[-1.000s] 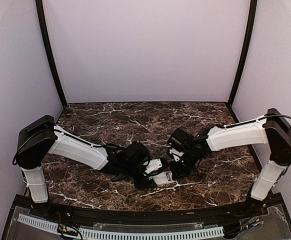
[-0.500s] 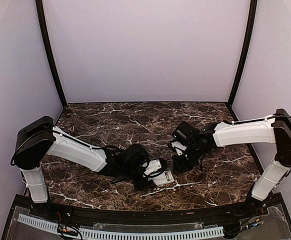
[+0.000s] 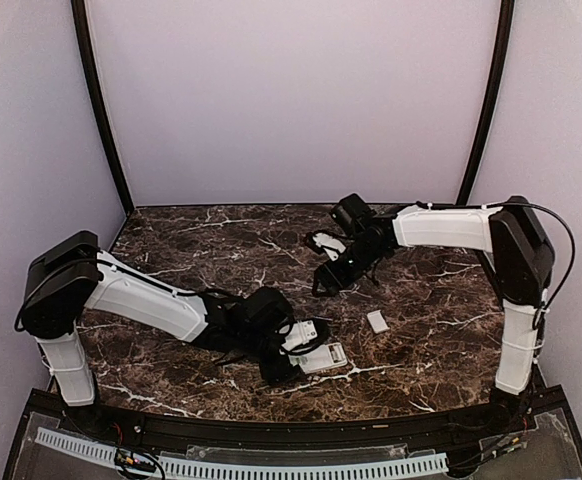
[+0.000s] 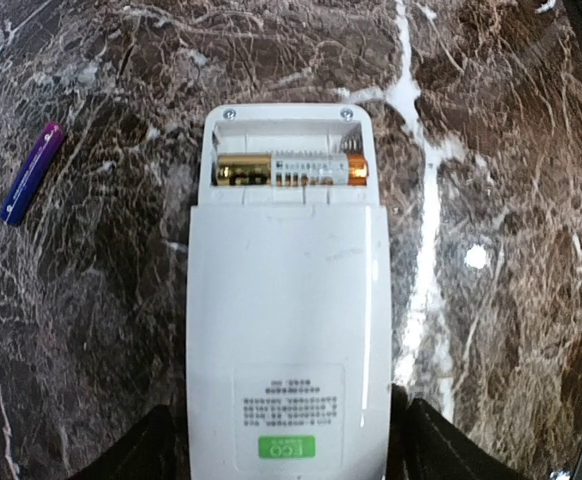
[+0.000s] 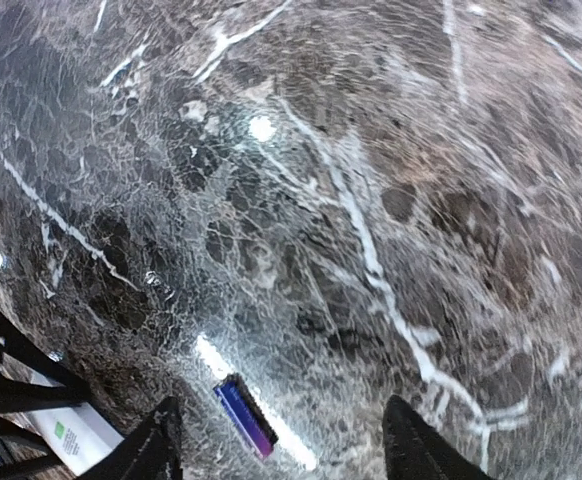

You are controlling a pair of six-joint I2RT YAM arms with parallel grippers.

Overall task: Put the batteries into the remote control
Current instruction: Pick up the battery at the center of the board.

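The remote control [image 4: 286, 320] lies back-up on the marble, its battery bay uncovered with one gold battery [image 4: 291, 168] seated in it. A purple battery [image 4: 31, 172] lies loose on the table behind that bay. My left gripper [image 4: 289, 452] is open, its fingers [image 4: 161, 450] flanking the remote's near end with a thin gap on the left side. In the top view the left gripper [image 3: 306, 362] sits low at the remote control [image 3: 323, 355]. My right gripper [image 3: 326, 280] hangs open and empty above the table. In its wrist view the right gripper [image 5: 286, 445] frames the purple battery [image 5: 246, 415] lying below.
A small white flat piece [image 3: 377, 321], seemingly the bay cover, lies on the marble right of the remote. The remote's corner [image 5: 61, 435] and the left gripper's black fingers [image 5: 1, 380] show at the lower left of the right wrist view. Lilac walls enclose the table.
The right arm has risen and swung back from the remote, and its jaws have opened. The small white piece now lies free on the marble. The left jaws have widened around the remote.
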